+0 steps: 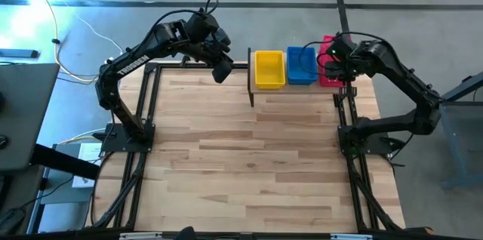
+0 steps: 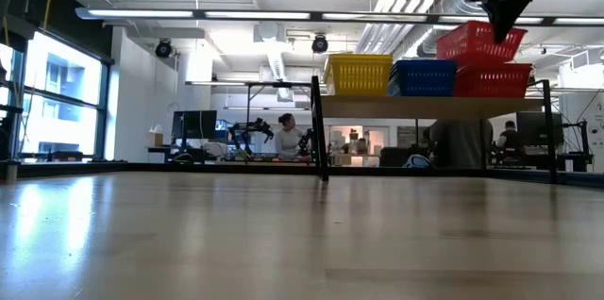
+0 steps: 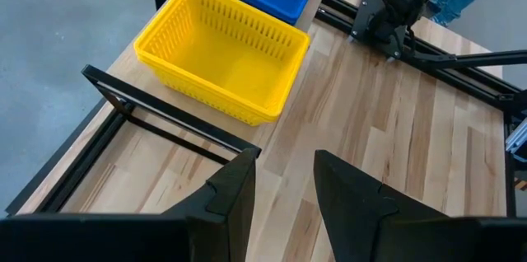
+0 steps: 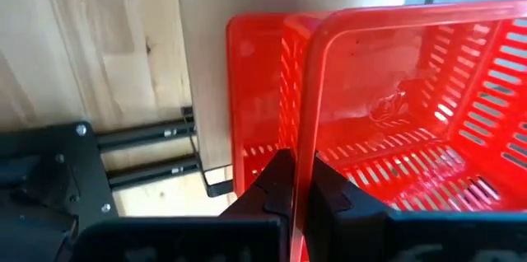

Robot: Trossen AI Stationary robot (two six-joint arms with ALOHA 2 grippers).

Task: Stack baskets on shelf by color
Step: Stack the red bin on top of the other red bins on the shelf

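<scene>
The right claw (image 4: 298, 181) is pinching the rim of a tilted red plastic mesh basket (image 2: 481, 43), lowering it onto the red stack (image 2: 494, 81) beneath. Beside it on the light wooden shelf (image 2: 425, 106), yellow (image 1: 269, 69) and blue (image 1: 301, 65) stacks are sitting finished. The left claw (image 3: 284, 188) is hanging open, empty, just short of the yellow one.

I see two matte black jointed arms on black frame bases, the left arm (image 1: 132, 63) lettered TROSSEN in white along its link, the right arm (image 1: 407, 81) trailing thin dark cables, each ending in blunt, wedge-shaped black fingers (image 3: 235, 196).
</scene>
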